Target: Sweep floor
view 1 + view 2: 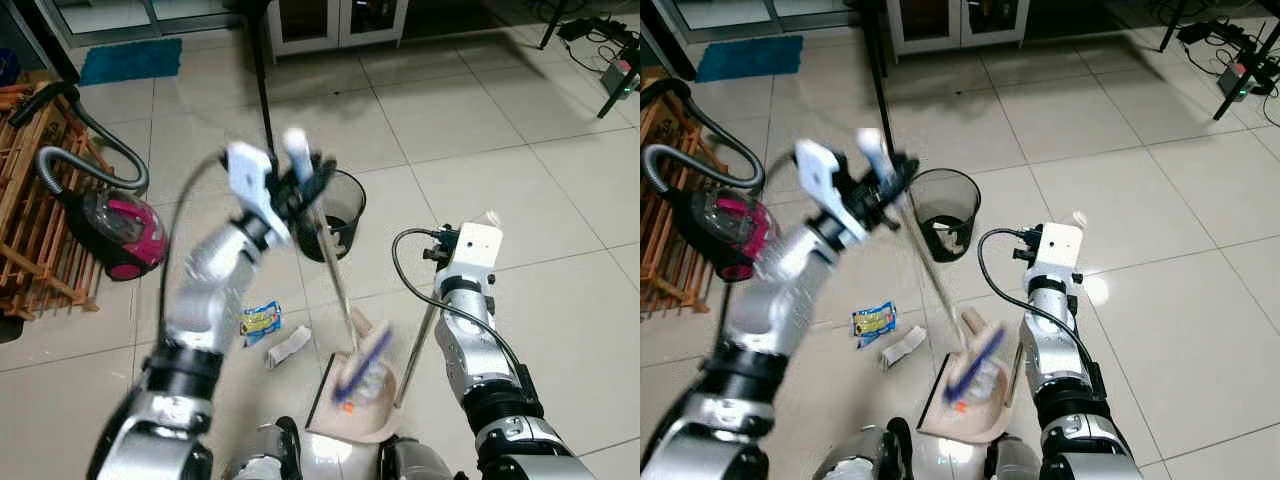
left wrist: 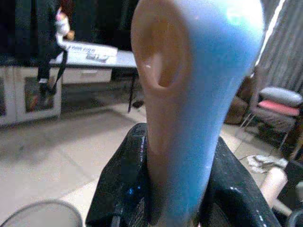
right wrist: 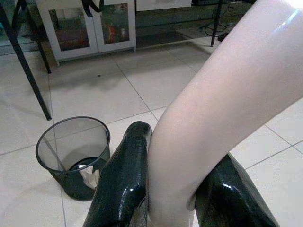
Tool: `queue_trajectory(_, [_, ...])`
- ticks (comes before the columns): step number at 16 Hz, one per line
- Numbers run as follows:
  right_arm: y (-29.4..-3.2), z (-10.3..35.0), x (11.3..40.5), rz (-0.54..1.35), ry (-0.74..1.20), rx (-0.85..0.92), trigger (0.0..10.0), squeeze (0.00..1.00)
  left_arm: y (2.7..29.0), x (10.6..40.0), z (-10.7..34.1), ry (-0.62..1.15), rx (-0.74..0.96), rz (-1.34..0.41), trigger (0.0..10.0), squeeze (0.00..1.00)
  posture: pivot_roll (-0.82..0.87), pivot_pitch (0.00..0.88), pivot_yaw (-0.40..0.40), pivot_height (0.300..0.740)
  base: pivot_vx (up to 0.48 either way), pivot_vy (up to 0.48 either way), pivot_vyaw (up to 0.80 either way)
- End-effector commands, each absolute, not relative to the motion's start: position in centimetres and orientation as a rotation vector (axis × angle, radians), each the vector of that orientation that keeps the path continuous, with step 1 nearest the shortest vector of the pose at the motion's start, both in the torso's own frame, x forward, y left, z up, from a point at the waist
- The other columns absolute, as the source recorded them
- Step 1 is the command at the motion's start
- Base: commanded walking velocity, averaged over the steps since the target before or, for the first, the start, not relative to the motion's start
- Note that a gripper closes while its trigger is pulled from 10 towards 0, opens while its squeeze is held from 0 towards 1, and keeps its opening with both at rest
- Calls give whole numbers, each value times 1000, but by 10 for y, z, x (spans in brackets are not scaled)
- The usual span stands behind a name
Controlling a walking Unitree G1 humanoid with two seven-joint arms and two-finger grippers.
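Observation:
My left gripper [image 1: 300, 175] is raised in front of me, shut on the blue-and-beige broom handle [image 2: 189, 94]. The thin broom pole [image 1: 335, 270] slants down to the brush head [image 1: 362, 322] at the dustpan. A beige dustpan [image 1: 355, 395] lies on the tiles at my feet with orange and clear litter in it. Its long handle [image 1: 418, 350] rises to my right gripper [image 3: 165, 189], which is shut on the pale handle grip [image 3: 213, 109]. A yellow-blue snack packet [image 1: 261, 322] and a white crumpled wrapper [image 1: 288, 346] lie on the floor left of the dustpan.
A black mesh bin [image 1: 335, 212] with some paper inside stands just beyond the broom. A pink vacuum cleaner [image 1: 115, 230] and wooden rack [image 1: 30, 210] are at the left. A black pole leg [image 1: 262, 90], a white cabinet [image 1: 335, 20] and a blue mat [image 1: 130, 60] lie farther back.

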State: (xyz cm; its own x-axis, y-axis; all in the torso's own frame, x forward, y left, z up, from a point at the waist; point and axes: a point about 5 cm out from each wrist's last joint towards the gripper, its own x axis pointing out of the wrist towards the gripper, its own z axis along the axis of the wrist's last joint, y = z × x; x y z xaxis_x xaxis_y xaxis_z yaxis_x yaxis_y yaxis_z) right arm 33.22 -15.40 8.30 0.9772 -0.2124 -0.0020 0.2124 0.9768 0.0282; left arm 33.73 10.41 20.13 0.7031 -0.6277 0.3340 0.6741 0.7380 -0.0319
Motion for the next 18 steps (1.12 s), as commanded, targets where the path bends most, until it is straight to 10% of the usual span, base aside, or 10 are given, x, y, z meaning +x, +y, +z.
queue_trajectory(1, [-153, 80, 332, -208, 10, 45, 10000, 0, 106, 335, 220, -376, -186, -770, 10000, 0, -10, 188, 45, 740, 0, 0, 0])
queue_trajectory(18, [-206, 129, 310, -195, -162, 248, 10000, 0, 217, 329, 242, -341, 190, -370, 10000, 0, -12, 106, 53, 740, 0, 0, 0])
